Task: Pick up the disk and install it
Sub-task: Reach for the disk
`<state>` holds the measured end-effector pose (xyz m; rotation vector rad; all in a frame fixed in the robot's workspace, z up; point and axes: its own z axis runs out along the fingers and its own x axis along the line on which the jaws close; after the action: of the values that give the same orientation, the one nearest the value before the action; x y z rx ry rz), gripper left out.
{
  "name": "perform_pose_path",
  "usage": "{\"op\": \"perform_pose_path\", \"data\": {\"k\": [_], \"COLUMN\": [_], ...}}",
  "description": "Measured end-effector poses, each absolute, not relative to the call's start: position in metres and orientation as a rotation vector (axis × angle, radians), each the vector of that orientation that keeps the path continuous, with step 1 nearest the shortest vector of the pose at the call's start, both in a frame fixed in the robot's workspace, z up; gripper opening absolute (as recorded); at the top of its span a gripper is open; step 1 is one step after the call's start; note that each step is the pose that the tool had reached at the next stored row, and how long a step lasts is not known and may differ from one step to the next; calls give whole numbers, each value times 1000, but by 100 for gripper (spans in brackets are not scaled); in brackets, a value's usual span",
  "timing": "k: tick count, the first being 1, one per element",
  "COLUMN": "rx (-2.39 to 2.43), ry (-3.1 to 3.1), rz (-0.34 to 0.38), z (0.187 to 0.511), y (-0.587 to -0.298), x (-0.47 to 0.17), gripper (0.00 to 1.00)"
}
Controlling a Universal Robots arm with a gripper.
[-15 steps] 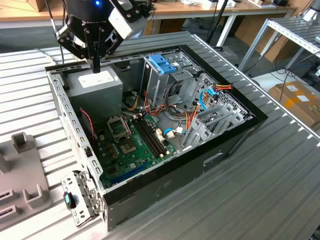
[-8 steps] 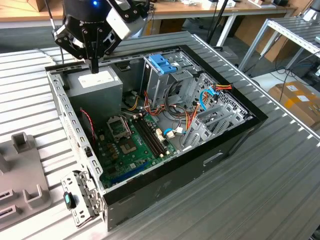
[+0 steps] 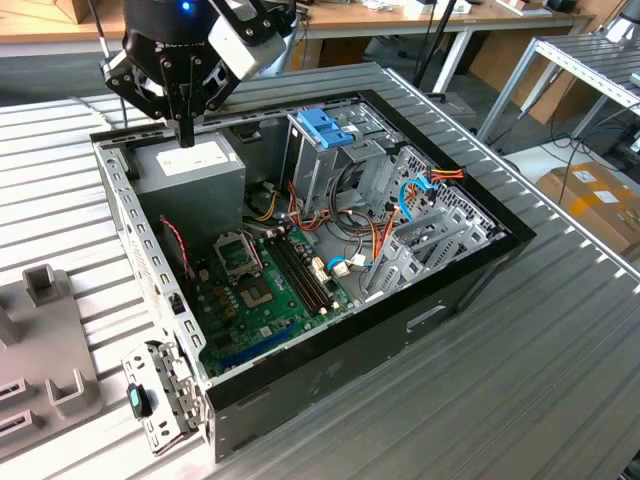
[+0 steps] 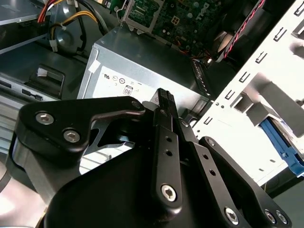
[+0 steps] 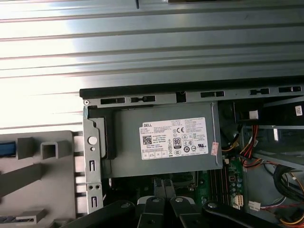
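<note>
My gripper [image 3: 186,138] hangs shut and empty just above the grey power supply [image 3: 200,172] in the far corner of the open computer case [image 3: 470,290]. Both wrist views show its black fingers pressed together, the gripper [image 4: 164,99] over the labelled power supply [image 4: 142,61], and the gripper [image 5: 164,184] near that unit [image 5: 166,137]. A light-blue rail with a strip of silver metal, seemingly the disk [image 4: 281,142], lies outside the case's white wall. The same blue edge of the disk [image 5: 6,148] shows in a grey holder.
A blocky blue plastic piece [image 3: 325,125] sits on the metal drive cage [image 3: 320,170] inside the case. The motherboard [image 3: 265,290] and cables fill the case floor. A grey slotted fixture [image 3: 45,350] stands on the ribbed metal table [image 3: 520,400] at the exterior view's left.
</note>
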<state>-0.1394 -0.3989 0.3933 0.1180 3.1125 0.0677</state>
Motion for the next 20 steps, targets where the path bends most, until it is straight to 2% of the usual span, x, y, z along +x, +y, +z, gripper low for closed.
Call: {"op": "perform_pose_path", "data": {"k": [20], "rx": [118], "ry": [3113], "rz": [68], "z": [393], "y": [-399], "x": [-174], "gripper": [11]}}
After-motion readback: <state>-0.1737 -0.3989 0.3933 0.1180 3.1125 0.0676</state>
